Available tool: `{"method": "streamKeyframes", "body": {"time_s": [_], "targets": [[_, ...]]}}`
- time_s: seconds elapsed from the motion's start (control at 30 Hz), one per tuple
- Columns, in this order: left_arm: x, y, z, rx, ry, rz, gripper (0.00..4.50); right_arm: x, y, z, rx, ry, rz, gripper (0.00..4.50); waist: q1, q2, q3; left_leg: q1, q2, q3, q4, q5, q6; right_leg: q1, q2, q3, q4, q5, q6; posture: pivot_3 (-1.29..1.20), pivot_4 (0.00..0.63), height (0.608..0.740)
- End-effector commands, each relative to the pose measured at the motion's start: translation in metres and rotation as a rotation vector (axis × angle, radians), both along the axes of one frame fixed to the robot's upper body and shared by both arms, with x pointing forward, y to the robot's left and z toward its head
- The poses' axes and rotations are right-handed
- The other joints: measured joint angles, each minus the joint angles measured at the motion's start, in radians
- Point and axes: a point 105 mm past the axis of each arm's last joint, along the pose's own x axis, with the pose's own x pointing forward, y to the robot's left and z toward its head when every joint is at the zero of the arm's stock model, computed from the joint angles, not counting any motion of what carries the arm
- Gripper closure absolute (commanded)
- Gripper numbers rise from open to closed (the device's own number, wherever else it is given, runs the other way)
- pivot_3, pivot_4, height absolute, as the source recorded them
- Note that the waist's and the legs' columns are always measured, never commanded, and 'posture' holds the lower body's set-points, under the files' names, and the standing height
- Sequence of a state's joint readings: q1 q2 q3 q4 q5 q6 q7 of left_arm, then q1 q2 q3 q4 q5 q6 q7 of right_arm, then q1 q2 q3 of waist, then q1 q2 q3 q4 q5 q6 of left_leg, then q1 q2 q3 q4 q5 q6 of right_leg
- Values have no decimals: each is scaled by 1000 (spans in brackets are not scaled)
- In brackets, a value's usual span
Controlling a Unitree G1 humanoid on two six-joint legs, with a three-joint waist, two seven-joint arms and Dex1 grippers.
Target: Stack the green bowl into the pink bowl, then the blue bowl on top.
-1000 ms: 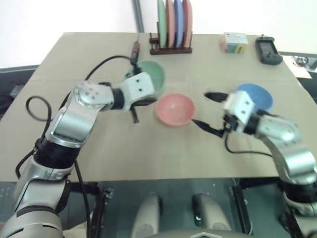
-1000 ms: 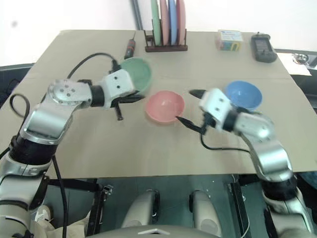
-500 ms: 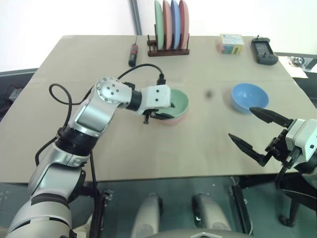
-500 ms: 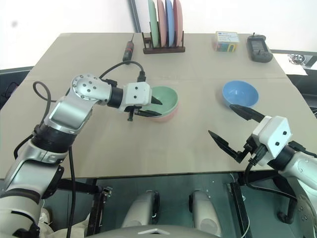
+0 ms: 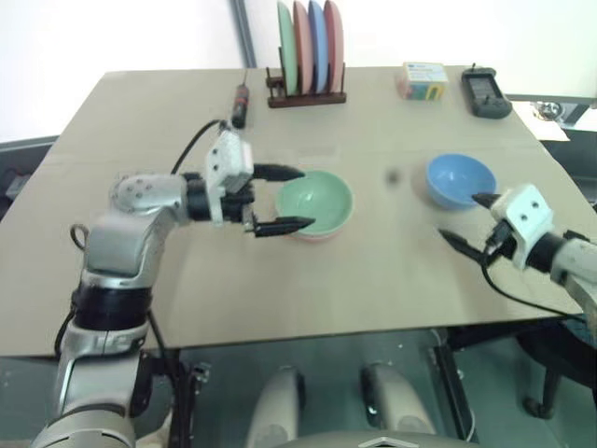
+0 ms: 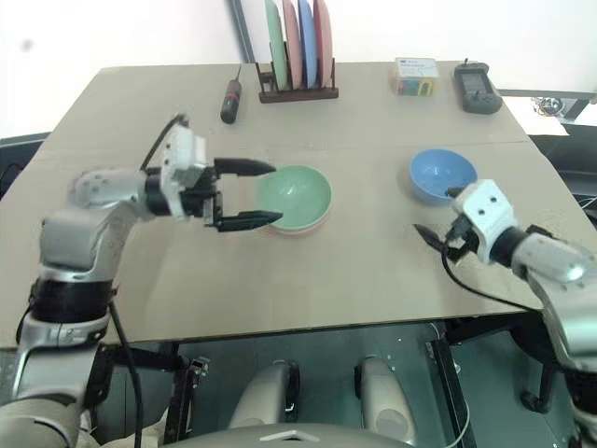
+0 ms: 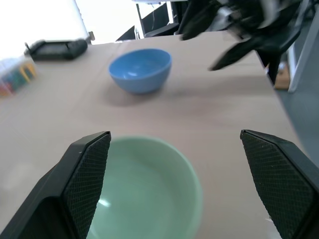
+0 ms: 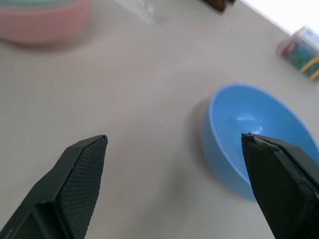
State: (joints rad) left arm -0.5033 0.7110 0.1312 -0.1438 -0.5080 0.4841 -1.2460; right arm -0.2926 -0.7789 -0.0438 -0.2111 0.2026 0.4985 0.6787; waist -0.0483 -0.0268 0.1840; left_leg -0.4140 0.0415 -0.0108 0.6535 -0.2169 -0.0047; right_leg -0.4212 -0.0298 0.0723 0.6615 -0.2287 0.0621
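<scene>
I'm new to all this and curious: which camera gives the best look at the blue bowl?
The left wrist view: the blue bowl stands whole and unblocked on the table. The right wrist view has it closer but cut by a finger; both eye views show it smaller, beside the right gripper.

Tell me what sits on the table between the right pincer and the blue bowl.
Nothing: in the right wrist view only bare tabletop separates the open right pincer from the blue bowl.

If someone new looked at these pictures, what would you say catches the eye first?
Probably the green bowl nested in the pink bowl at the table's middle, with the left gripper open just beside it. Next, the blue bowl sitting alone to the right, the open right gripper close in front of it. At the far edge, a rack of coloured plates stands upright.
</scene>
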Motion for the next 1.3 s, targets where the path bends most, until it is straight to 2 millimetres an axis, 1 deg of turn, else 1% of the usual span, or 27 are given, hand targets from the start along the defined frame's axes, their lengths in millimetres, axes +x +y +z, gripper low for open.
{"method": "streamKeyframes", "body": {"time_s": [0.03,0.1,0.13,0.2,0.23,0.3,0.37,0.4,0.47,0.57,0.6,0.67,0.73,0.83,0.9,0.93,1.03,1.07,1.1,1.13,1.17,1.2,1.23,1.3], "targets": [[-24,14,24,-97,-4,-83,82,30,-7,-3,-63,-3,-31,0,7,0,0,-1,0,0,0,0,0,0,0,0,0,0,0,0,150,740],[-31,27,24,-151,34,-79,82,53,-9,-6,-107,5,-51,0,5,0,0,-1,0,0,0,0,0,0,0,0,-1,0,0,0,150,740],[-34,31,22,-141,19,-71,82,61,-9,-7,-107,15,-54,0,6,0,0,-1,-1,1,0,0,0,0,-1,0,-2,0,0,0,150,740],[-36,38,23,-167,0,-15,82,76,-9,-10,-120,36,-60,0,7,0,0,-1,-1,1,-1,0,0,0,-2,0,-3,1,0,0,150,740],[-40,40,21,-158,-3,-10,26,80,-8,-11,-119,45,-57,256,8,0,1,-2,-1,1,-1,0,0,0,-2,0,-3,3,3,0,150,740],[-45,39,20,-153,-12,-2,0,85,-9,-11,-116,59,-52,791,12,-1,1,-3,-1,0,-2,0,0,0,-2,-1,-4,3,3,0,150,740],[-50,38,20,-162,-17,7,0,87,-10,-13,-125,74,-49,1601,12,-1,1,-3,-1,-1,-2,0,0,0,-2,-2,-5,3,3,0,150,740],[-52,37,19,-164,-19,12,0,88,-10,-15,-129,81,-46,1912,10,-1,1,-3,-1,0,-2,0,0,0,-3,-2,-5,3,3,0,150,740],[-54,37,18,-169,-19,24,0,89,-11,-17,-131,89,-45,2817,9,0,1,-3,-1,0,-2,0,0,0,-3,-1,-5,3,3,0,150,740],[-57,36,17,-179,-15,36,0,91,-10,-17,-148,78,-37,3996,5,0,1,-1,-1,0,-2,0,0,0,-2,-1,-3,3,3,0,150,740],[-57,36,16,-183,-15,44,0,92,-9,-14,-164,58,-36,4128,4,0,1,-1,-1,0,-2,0,0,0,-2,-1,-3,3,3,0,150,740],[-57,37,14,-188,-15,60,0,91,-3,-5,-191,17,7,4175,3,0,1,-1,-1,0,-2,0,0,0,-2,-1,-3,3,3,0,150,740],[-58,40,12,-189,-17,77,0,84,20,13,-150,-37,116,4175,-1,1,1,-1,-1,0,-2,0,0,0,-2,-1,-3,3,3,0,150,740],[-59,43,9,-194,-6,96,0,50,80,44,-55,-107,393,4175,-2,1,1,-2,-1,0,-2,0,0,-1,-2,-1,-2,3,3,0,150,740],[-60,46,6,-201,7,111,0,24,118,58,-14,-120,542,4175,-6,1,1,-2,0,0,-4,0,0,-2,-1,0,-2,3,3,0,150,740],[-61,48,5,-201,11,118,0,13,133,62,-8,-127,601,4175,-6,1,1,-2,0,0,-4,0,0,-2,-1,0,-1,3,3,0,150,740],[-64,52,1,-197,24,134,0,-7,172,66,0,-142,704,4175,0,1,1,-1,1,-1,-4,0,0,-2,-1,-1,-1,3,2,0,150,740],[-64,52,1,-198,26,138,0,-11,180,66,-1,-140,720,4175,2,1,1,-2,1,-1,-3,0,0,-2,-1,-1,-1,3,3,0,150,740],[-66,53,1,-197,26,142,0,-11,188,62,0,-119,730,4175,6,1,1,-2,1,0,-2,0,0,-2,-1,-1,-1,2,2,0,150,740],[-66,53,1,-197,25,144,0,-11,193,58,0,-102,733,4175,9,0,1,-2,0,0,-2,0,0,-2,-1,-1,-1,1,-1,0,150,740],[-67,54,1,-195,20,153,0,-8,197,51,-3,-78,729,4175,11,0,1,-2,0,0,-2,0,0,-2,-1,-1,-1,1,-1,0,150,740],[-68,55,2,-196,16,161,0,-4,200,46,17,-47,717,3593,13,0,1,-2,0,0,-2,0,0,-2,-1,-2,-1,1,-1,0,150,740],[-68,56,3,-200,15,168,0,-2,201,42,13,-33,713,3393,13,0,1,-2,0,0,-2,0,0,-2,-2,-2,-1,1,-1,0,150,740],[-70,56,2,-202,17,176,0,1,202,37,8,-22,707,2525,12,0,1,-2,0,0,-2,0,0,-2,-2,-1,-1,1,-1,0,150,740]]}}
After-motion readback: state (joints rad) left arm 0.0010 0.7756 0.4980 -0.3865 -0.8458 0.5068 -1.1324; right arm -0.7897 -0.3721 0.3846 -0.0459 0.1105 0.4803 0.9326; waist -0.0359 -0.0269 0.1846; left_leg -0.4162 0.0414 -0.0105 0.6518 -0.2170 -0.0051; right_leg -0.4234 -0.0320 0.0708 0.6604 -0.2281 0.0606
